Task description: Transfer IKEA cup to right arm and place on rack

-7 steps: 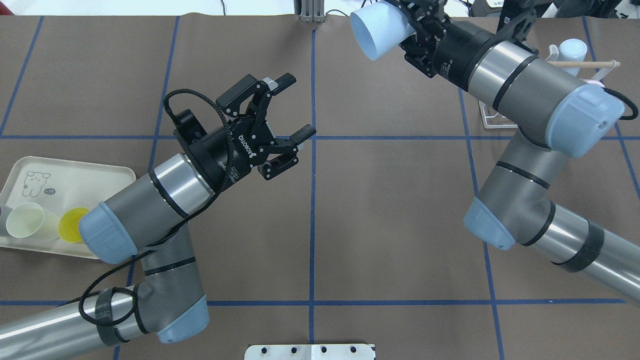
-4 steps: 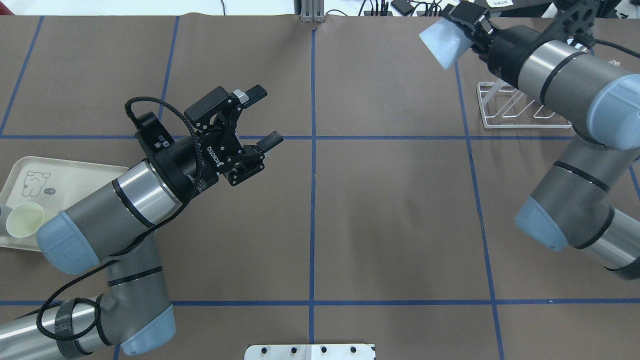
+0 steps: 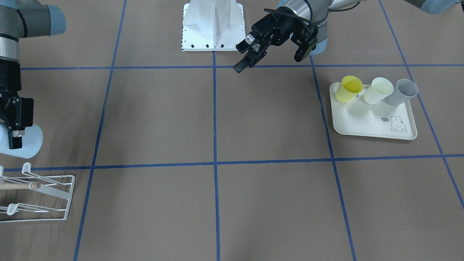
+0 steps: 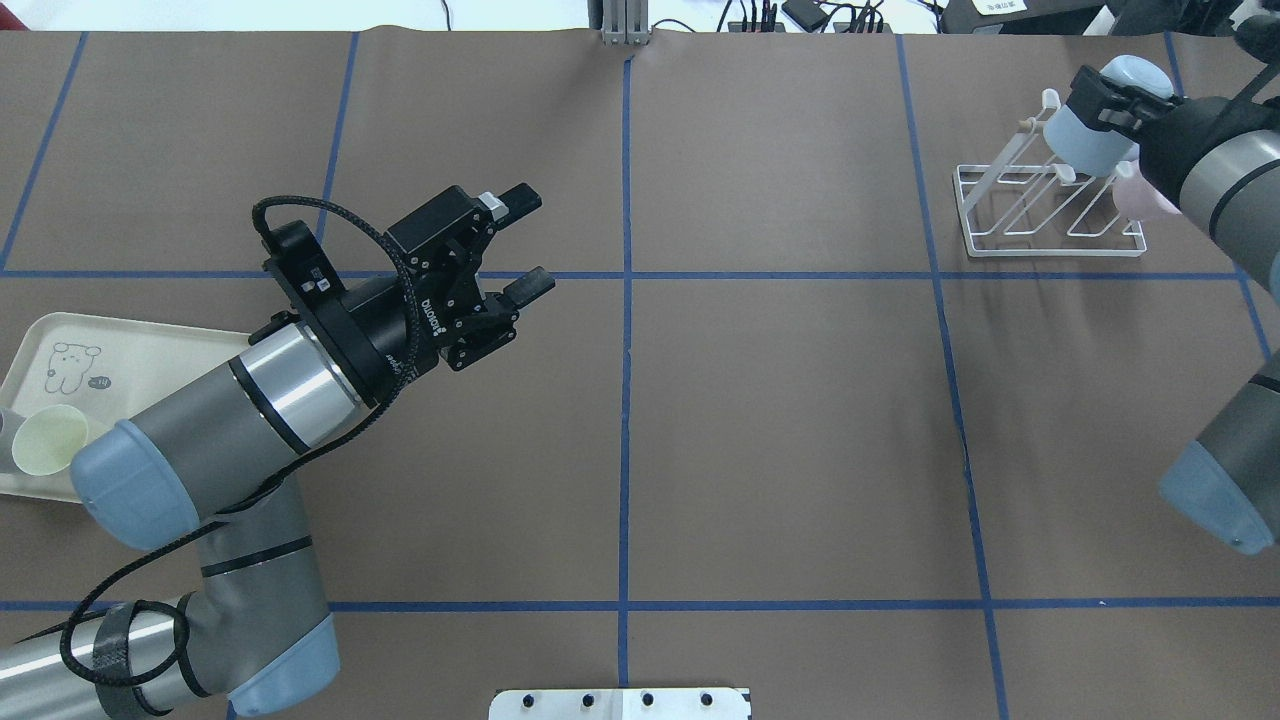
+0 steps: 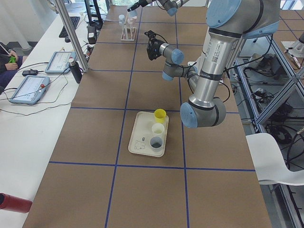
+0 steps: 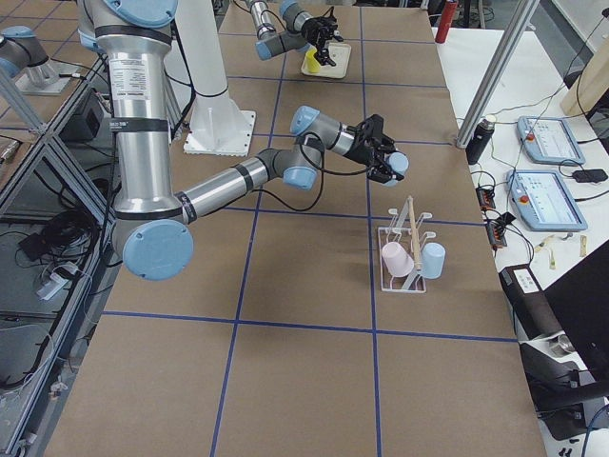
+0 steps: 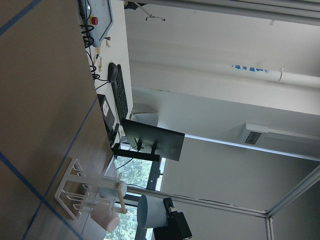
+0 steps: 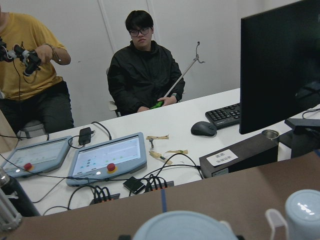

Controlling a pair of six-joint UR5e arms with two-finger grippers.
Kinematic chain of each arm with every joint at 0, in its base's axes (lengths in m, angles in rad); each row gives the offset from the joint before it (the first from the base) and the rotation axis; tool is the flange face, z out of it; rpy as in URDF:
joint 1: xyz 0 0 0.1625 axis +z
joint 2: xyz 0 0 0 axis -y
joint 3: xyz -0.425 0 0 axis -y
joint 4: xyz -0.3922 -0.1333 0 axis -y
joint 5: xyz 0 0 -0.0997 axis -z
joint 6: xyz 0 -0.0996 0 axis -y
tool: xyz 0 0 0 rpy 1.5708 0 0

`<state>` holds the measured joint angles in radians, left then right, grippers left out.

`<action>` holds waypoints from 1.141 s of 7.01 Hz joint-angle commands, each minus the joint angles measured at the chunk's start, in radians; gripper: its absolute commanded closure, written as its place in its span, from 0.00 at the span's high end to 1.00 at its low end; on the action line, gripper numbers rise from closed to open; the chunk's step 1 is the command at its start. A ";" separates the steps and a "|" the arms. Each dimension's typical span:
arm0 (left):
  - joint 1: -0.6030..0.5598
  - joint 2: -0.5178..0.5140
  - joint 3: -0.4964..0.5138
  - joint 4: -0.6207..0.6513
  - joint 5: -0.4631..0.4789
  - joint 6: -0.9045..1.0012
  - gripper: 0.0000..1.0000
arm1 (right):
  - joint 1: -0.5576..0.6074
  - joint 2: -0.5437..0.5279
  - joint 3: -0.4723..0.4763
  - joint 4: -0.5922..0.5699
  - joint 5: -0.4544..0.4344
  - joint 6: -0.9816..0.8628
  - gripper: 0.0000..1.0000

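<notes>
The light-blue IKEA cup (image 4: 1078, 145) hangs upside down just above the back of the white wire rack (image 4: 1050, 232). My right gripper (image 4: 1095, 115) is shut on it at the end of the right arm (image 4: 1235, 170). From the front, the cup (image 3: 32, 143) and right gripper (image 3: 14, 132) sit just behind the rack (image 3: 54, 197). The rack (image 6: 404, 271) carries a pink cup (image 6: 394, 259) and another blue cup (image 6: 433, 259) beside its wooden dowel. My left gripper (image 4: 530, 240) hovers open and empty over the table's left half.
A cream rabbit-print tray (image 3: 366, 121) at the robot's left holds a yellow cup (image 3: 349, 88), a cream cup (image 3: 378, 90) and a grey cup (image 3: 402, 91). People sit behind a desk with monitors and control boxes beyond the table's far edge.
The right arm swung rightward with the blue cup, from the back centre to over the rack. The left arm drew back to the left, gripper still open.
</notes>
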<state>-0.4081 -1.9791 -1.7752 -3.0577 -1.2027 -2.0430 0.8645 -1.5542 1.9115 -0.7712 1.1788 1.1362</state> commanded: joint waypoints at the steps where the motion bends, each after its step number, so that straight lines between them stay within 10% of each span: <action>1: 0.002 0.000 0.005 0.002 0.000 0.003 1.00 | -0.001 -0.020 -0.070 0.009 -0.073 -0.050 0.00; 8: 0.011 0.000 0.023 0.002 0.000 0.001 1.00 | 0.031 0.016 -0.192 0.010 -0.090 -0.121 0.00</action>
<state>-0.3983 -1.9788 -1.7566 -3.0557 -1.2026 -2.0417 0.8910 -1.5445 1.7375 -0.7613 1.0886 1.0194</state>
